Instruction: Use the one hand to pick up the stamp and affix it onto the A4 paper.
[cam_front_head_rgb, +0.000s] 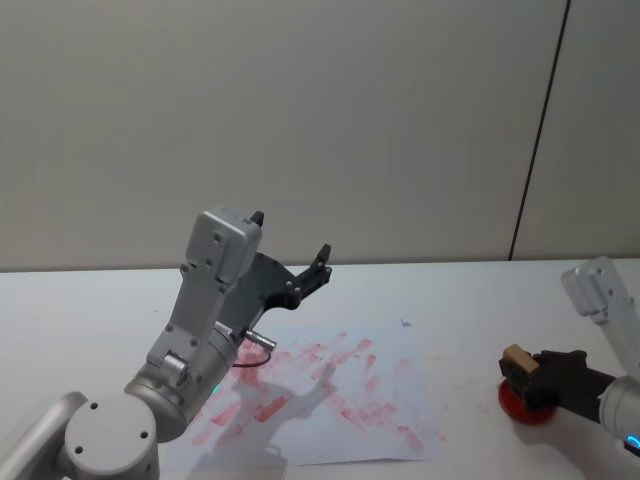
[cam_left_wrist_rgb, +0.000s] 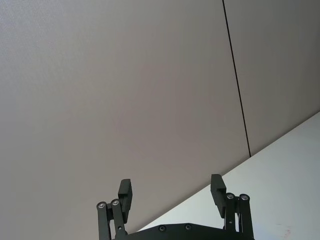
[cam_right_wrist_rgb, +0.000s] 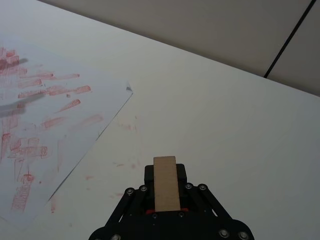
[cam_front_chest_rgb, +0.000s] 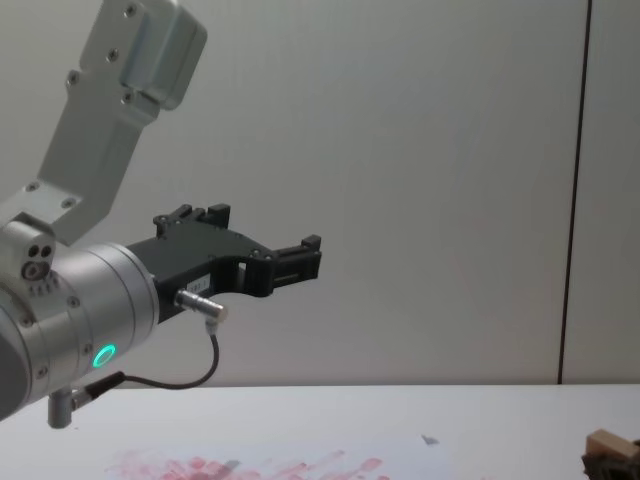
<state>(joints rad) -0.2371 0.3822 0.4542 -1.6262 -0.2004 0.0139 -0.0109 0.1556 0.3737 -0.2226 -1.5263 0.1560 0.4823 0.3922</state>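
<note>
The stamp, a small light-brown wooden block, sits between the black fingers of my right gripper at the table's right side. The gripper is shut on it, directly over a round red ink pad. Whether the stamp touches the pad is hidden. From the right wrist, the stamp stands upright in the right gripper, and the A4 paper lies off to one side. The A4 paper, covered in pinkish-red imprints, lies at the table's centre. My left gripper hangs open, raised high above the paper.
The left arm's silver body stands over the paper's left part and casts a shadow on it. Bare white tabletop lies between the paper and the ink pad. A grey wall runs behind the table.
</note>
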